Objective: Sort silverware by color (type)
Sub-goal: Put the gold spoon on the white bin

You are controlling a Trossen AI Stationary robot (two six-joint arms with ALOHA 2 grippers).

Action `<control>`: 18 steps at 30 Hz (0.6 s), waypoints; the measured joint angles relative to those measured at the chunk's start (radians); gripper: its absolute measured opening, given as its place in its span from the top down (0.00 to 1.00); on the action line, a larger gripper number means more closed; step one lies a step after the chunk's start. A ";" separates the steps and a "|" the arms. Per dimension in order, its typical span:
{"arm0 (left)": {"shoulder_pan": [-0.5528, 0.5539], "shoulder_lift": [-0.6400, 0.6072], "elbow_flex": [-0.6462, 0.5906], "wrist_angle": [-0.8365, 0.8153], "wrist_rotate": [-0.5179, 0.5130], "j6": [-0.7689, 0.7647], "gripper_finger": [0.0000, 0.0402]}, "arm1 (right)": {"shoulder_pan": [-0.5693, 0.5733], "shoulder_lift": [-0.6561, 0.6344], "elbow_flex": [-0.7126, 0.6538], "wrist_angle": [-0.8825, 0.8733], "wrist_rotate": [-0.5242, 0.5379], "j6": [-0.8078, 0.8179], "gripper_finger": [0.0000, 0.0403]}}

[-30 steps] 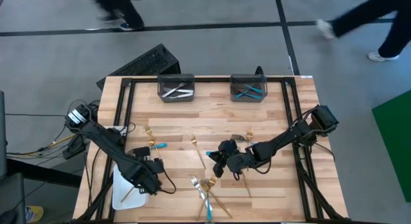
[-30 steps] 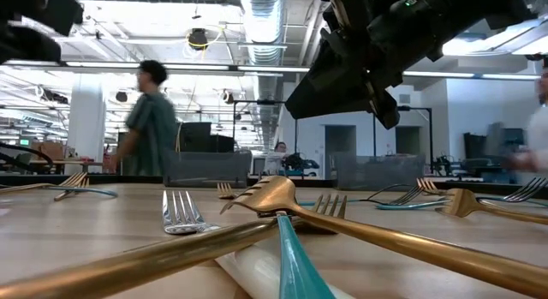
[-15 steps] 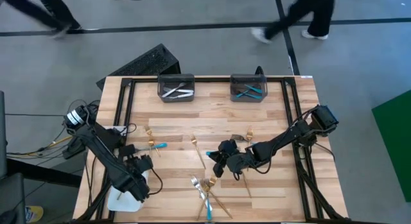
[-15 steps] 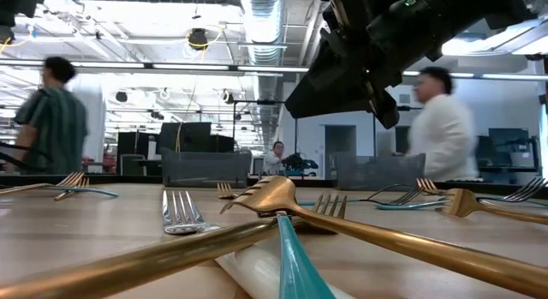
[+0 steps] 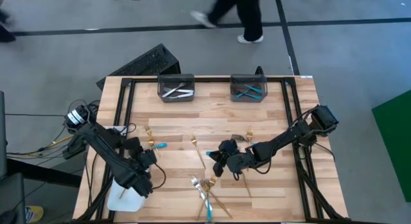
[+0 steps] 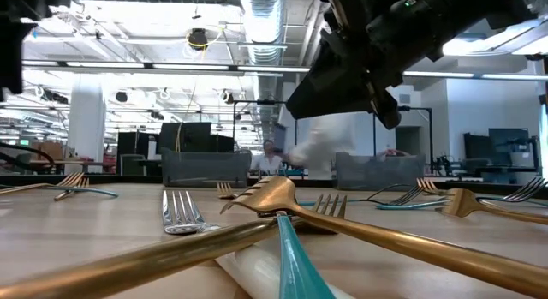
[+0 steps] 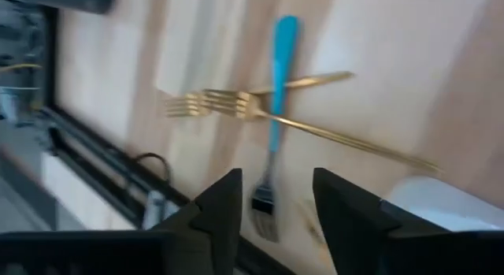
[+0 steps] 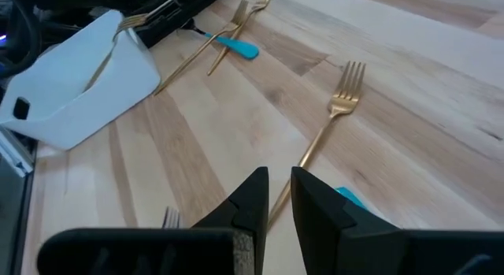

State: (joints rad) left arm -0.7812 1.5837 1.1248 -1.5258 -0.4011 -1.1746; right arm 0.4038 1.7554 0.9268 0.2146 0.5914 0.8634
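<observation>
left gripper (image 5: 142, 161) just opening over the forks behind the white tray (image 5: 126, 198), gold fork (image 8: 126, 27) dropped in; right gripper (image 5: 220, 161) narrow, empty.

My left gripper (image 5: 142, 174) moves back from the white tray (image 5: 128, 201) toward the forks behind it and opens; a gold fork (image 8: 113, 43) now leans in it.
</observation>
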 joint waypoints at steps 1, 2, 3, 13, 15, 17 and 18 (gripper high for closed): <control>0.010 0.000 0.000 -0.014 -0.016 0.000 0.62 | 0.000 0.000 0.000 -0.001 0.013 0.004 0.80; 0.020 0.000 0.000 -0.018 -0.034 0.001 0.61 | -0.005 0.000 0.000 0.003 0.028 0.008 0.80; 0.032 0.000 0.000 -0.017 -0.055 0.010 0.61 | -0.015 0.000 0.000 0.011 0.033 0.009 0.80; 0.138 -0.060 -0.060 0.129 -0.228 0.210 0.65 | -0.148 0.160 0.215 -0.111 -0.073 -0.050 0.80; 0.152 -0.105 -0.102 0.191 -0.227 0.246 0.67 | -0.151 0.216 0.288 -0.227 -0.069 -0.053 0.80; 0.157 -0.165 -0.148 0.251 -0.226 0.255 0.68 | -0.153 0.280 0.372 -0.302 -0.071 -0.052 0.80; 0.163 -0.196 -0.171 0.275 -0.227 0.259 0.68 | -0.154 0.303 0.413 -0.365 -0.067 -0.053 0.80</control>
State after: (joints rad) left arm -0.6180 1.3881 0.9539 -1.2508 -0.6282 -0.9161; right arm 0.2500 2.0585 1.3395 -0.1501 0.5245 0.8108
